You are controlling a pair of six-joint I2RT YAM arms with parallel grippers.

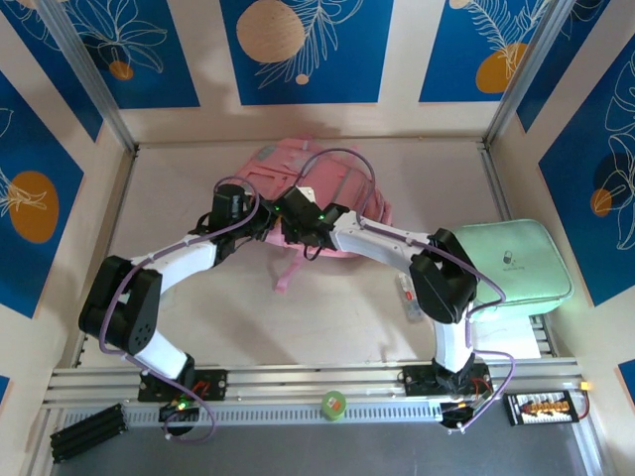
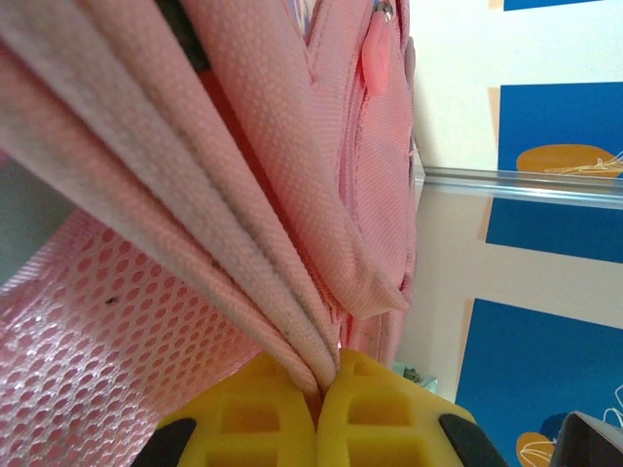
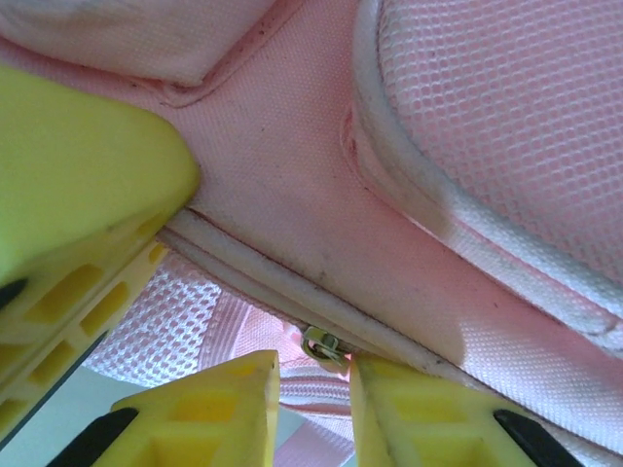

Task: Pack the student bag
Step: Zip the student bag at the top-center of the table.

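The student bag (image 1: pixel 303 178), a pink fabric backpack, lies at the back middle of the table with a strap trailing toward me. My left gripper (image 1: pixel 256 226) is at its near left edge. In the left wrist view that gripper (image 2: pixel 327 381) is shut on a folded pink fabric edge of the bag (image 2: pixel 292 195). My right gripper (image 1: pixel 298 226) is right beside it at the bag's near edge. Its yellow fingers (image 3: pixel 313 379) stand open, a small gap apart. A metal zip slider (image 3: pixel 325 344) on the bag's pale piped seam (image 3: pixel 292 282) sits just beyond the gap.
A flat mint-green case (image 1: pixel 518 263) lies at the right, partly under the right arm. A small white object (image 1: pixel 409 296) lies near that arm's elbow. A green tape roll (image 1: pixel 333 404) sits on the front rail. Another yellow finger (image 3: pixel 78 185) crowds the right wrist view's left.
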